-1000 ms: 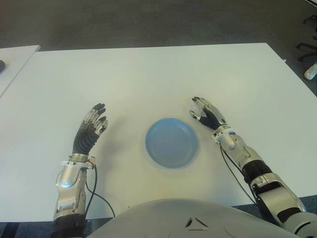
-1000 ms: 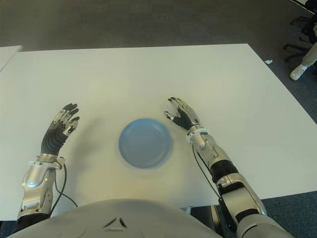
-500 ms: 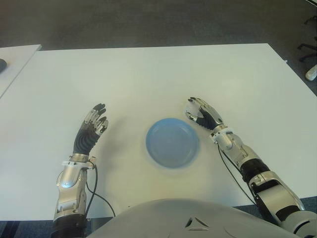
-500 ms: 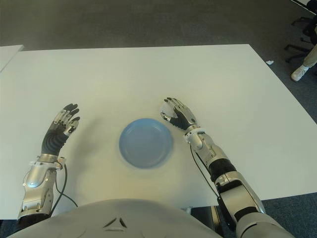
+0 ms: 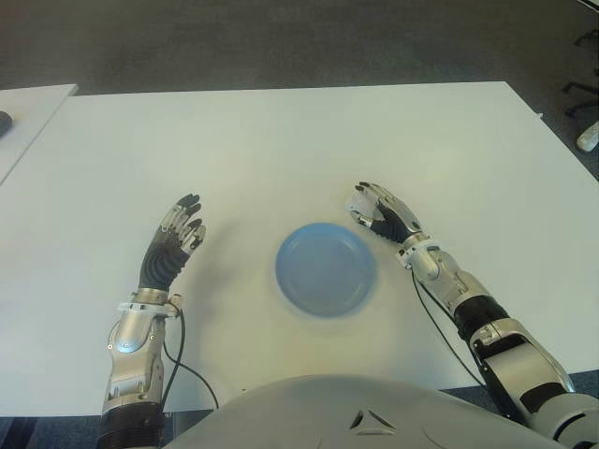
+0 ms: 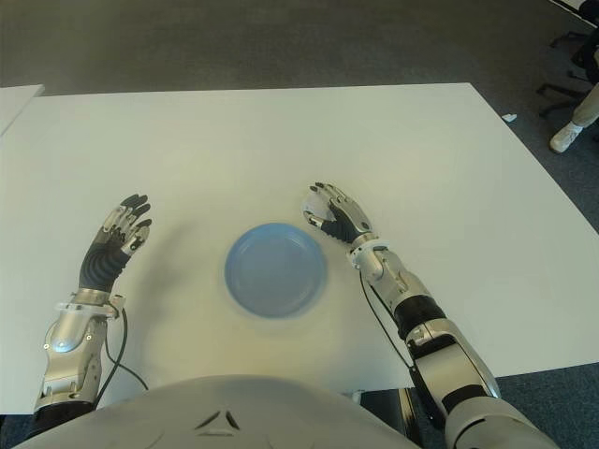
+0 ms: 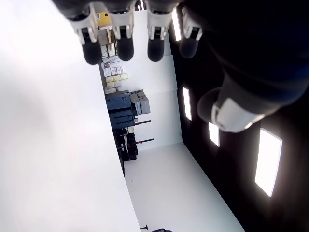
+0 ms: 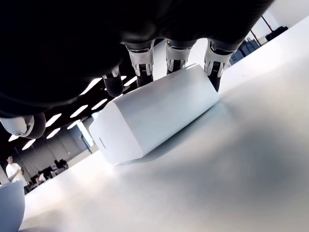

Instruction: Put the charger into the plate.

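Left eye view: right hand (image 5: 379, 213) sits right of centre, just beyond the upper right rim of the blue plate (image 5: 326, 268). Over the last second it has crept left, toward the plate. Left hand (image 5: 174, 245) shows at lower left, well apart from the plate, unchanged.

Right eye view: same layout; plate empty, white bench (image 6: 234, 150) otherwise bare but for the charger at the right hand.

Left wrist view: left hand's fingers (image 7: 124, 43) extended, relaxed, holding nothing.

Right wrist view: white charger (image 8: 154, 112) lies on the bench, tilted a little, right hand's fingertips (image 8: 142, 67) draped over its far side; thumb apart. A loose cage, not a clamped hold. Judgement: the hand is now still, open over the charger; no lift yet.
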Tool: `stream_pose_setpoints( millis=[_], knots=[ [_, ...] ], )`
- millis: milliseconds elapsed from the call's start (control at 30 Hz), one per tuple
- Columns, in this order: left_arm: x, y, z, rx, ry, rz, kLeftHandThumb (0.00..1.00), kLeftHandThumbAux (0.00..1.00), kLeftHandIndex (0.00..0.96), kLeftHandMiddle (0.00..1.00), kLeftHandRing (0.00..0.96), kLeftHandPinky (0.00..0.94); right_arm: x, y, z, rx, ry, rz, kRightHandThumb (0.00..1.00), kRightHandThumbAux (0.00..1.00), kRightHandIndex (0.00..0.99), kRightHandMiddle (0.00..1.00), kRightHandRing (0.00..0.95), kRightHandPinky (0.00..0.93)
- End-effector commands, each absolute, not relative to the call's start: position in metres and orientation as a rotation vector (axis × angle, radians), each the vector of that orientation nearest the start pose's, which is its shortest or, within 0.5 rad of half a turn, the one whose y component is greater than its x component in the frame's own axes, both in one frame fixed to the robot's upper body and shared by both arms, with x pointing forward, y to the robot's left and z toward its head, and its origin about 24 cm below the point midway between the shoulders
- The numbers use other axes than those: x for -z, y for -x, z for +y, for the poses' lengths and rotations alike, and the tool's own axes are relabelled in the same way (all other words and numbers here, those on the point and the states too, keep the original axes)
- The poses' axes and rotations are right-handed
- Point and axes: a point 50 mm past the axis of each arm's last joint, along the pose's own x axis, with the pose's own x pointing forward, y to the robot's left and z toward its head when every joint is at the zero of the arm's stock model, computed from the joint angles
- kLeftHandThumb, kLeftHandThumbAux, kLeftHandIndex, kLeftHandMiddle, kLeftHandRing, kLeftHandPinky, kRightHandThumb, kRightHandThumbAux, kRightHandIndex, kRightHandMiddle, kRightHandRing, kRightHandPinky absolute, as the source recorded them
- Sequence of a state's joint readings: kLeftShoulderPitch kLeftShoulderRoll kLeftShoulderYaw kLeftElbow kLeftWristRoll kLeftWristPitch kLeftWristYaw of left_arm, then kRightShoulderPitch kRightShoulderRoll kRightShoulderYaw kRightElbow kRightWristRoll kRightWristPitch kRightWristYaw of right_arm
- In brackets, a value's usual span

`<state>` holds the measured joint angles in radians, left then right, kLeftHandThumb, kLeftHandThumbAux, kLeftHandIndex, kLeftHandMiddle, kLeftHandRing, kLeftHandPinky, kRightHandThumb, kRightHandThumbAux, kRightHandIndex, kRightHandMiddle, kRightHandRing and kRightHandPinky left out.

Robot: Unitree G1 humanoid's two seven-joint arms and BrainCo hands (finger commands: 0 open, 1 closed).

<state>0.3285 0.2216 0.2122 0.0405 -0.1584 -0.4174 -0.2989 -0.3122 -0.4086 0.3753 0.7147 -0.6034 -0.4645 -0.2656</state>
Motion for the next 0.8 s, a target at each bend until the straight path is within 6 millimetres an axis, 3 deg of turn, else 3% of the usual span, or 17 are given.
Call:
stream_pose_setpoints(
  millis=[33,300,800],
  knots=[
    [-0.018,-0.171,0.242,0.02,-0.153,-0.051,0.396,0.594,0.065,0.083,0.085,0.13,0.012,-0.278,-0.17,-0.387,1.031,-0.123,0.16,0.211,0.0,0.0,0.0,0.0],
    [-0.018,-0.172,0.242,0.02,-0.153,-0.05,0.396,0.594,0.065,0.083,0.085,0.13,0.006,-0.28,-0.174,-0.355,1.038,-0.151,0.171,0.2,0.0,0.0,0.0,0.0],
    [-0.017,-0.173,0.244,0.019,-0.153,-0.048,0.396,0.594,0.065,0.083,0.085,0.13,-0.029,-0.284,-0.187,-0.244,1.018,-0.288,0.21,0.171,0.0,0.0,0.0,0.0]
  ],
)
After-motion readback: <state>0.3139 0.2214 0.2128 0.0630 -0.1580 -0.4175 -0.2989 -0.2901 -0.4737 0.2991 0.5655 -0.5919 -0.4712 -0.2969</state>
